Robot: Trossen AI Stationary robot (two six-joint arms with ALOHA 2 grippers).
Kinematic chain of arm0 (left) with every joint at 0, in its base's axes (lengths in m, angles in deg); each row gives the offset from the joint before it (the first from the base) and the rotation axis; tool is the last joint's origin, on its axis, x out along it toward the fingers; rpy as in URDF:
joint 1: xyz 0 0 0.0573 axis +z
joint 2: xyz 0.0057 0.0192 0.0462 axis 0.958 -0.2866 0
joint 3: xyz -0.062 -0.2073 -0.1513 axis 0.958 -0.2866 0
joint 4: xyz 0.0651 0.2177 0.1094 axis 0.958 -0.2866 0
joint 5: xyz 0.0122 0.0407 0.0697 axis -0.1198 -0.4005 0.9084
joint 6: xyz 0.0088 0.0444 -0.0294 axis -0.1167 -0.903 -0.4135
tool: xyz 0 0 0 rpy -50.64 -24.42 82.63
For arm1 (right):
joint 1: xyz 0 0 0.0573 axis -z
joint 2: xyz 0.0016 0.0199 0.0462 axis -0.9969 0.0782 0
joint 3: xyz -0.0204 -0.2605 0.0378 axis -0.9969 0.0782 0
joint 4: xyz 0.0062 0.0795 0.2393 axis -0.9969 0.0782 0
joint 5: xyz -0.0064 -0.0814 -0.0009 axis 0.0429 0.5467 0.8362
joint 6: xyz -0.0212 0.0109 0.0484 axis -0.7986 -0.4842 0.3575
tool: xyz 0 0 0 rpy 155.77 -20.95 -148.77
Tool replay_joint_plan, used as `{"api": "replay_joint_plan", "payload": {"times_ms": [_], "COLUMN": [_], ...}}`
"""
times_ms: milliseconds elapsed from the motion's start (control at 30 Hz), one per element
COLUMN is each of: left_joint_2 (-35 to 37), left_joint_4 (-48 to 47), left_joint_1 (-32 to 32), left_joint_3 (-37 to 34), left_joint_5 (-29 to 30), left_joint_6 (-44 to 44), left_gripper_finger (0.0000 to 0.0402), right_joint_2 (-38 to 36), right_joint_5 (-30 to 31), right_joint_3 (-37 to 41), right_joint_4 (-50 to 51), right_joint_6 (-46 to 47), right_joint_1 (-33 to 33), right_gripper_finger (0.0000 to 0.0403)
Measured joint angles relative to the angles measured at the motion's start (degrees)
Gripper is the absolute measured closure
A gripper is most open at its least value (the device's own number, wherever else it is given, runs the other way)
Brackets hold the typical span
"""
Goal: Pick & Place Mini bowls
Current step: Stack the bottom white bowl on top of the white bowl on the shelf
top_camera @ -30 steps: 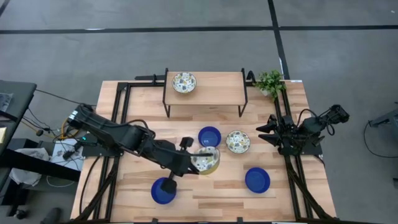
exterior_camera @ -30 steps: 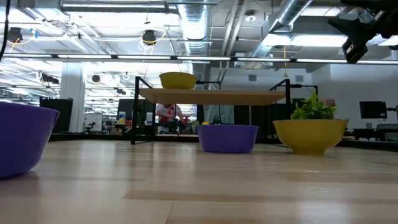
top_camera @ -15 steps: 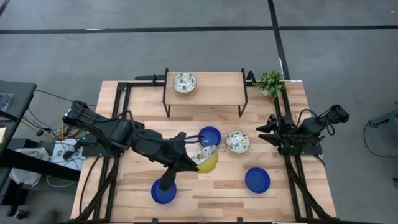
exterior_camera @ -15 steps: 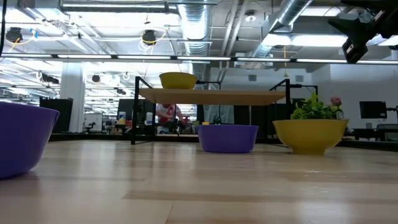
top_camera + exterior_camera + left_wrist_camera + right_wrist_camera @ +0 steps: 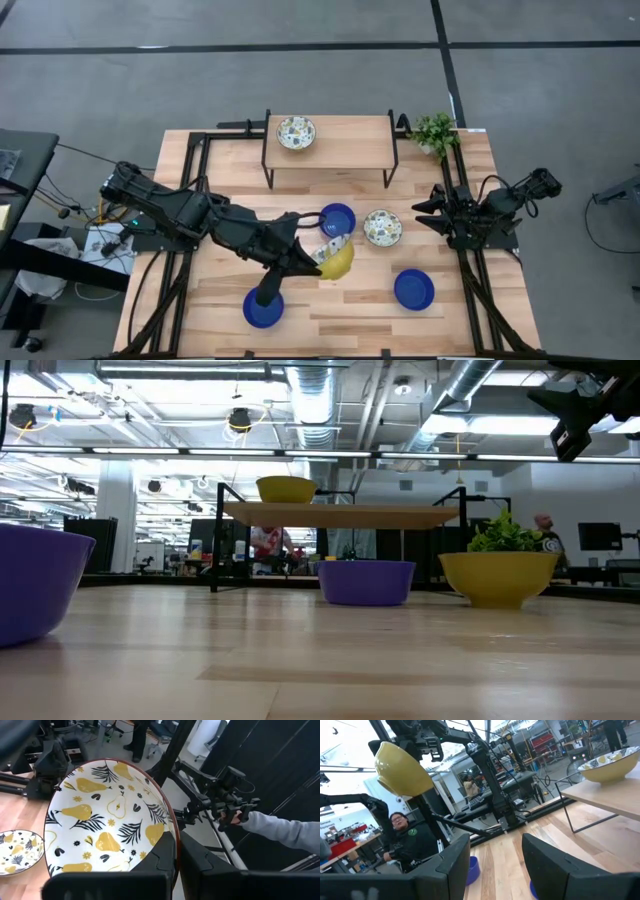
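My left gripper (image 5: 318, 255) (image 5: 176, 855) is shut on a mini bowl (image 5: 336, 260), white with a yellow pear pattern inside and yellow outside, held over the table's middle. Its yellow outside (image 5: 402, 767) shows in the right wrist view too. A second patterned bowl (image 5: 382, 227) (image 5: 498, 577) stands on the table and a third (image 5: 296, 132) (image 5: 286, 489) on the small shelf. Three blue bowls stand on their bases: (image 5: 337, 218), (image 5: 263, 308), (image 5: 413, 289). My right gripper (image 5: 417, 215) (image 5: 495, 865) waits open at the table's right edge. My left gripper holds the patterned bowl by its rim (image 5: 171, 827), one finger inside the bowl and one outside. The fingers come from the table's left, slanting down. The bowl is lifted clear and steeply tilted, so its yellow outer wall (image 5: 342, 266) shows from above.
A low wooden shelf on black legs (image 5: 350, 140) stands at the far side, and a small green potted plant (image 5: 434, 132) at the far right corner. Bare tabletop lies along the near edge (image 5: 340, 320). People show in the room beyond the table.
My left gripper has turned and tipped, staying over the table's middle. The held bowl, lifted clear throughout, has gone from nearly level, showing its patterned inside from above, to steeply tilted with its yellow outside showing. The right arm has kept still.
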Motion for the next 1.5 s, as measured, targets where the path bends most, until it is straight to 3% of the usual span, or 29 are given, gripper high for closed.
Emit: {"api": "replay_joint_plan", "payload": {"times_ms": [133, 533, 867, 1233, 1500], "left_joint_2": [-0.18, -0.86, -1.43, -1.43, -1.47], "left_joint_4": [-3.32, -28.84, -48.99, -61.07, -65.19], "left_joint_1": [0.0, 0.0, 0.56, 3.56, 7.81], "left_joint_3": [-1.65, -9.79, -9.89, -9.7, -5.36], "left_joint_5": [0.22, 2.32, 8.99, 14.9, 19.69], "left_joint_6": [-2.5, -1.6, -1.02, -7.62, -12.24], "left_gripper_finger": [0.0395, 0.0395, 0.0395, 0.0395, 0.0395], "right_joint_2": [0.0, 0.0, 0.0, 0.0, 0.0], "right_joint_5": [0.01, 0.01, 0.01, 0.03, 0.03], "right_joint_3": [0.0, 0.0, 0.0, 0.0, 0.0], "right_joint_4": [0.0, 0.02, 0.0, 0.02, 0.04], "right_joint_6": [-0.02, -0.24, -0.5, -1.06, -1.11], "right_joint_1": [0.01, 0.0, 0.0, 0.0, 0.0], "right_gripper_finger": [0.0234, 0.0234, 0.0234, 0.0234, 0.0234]}}
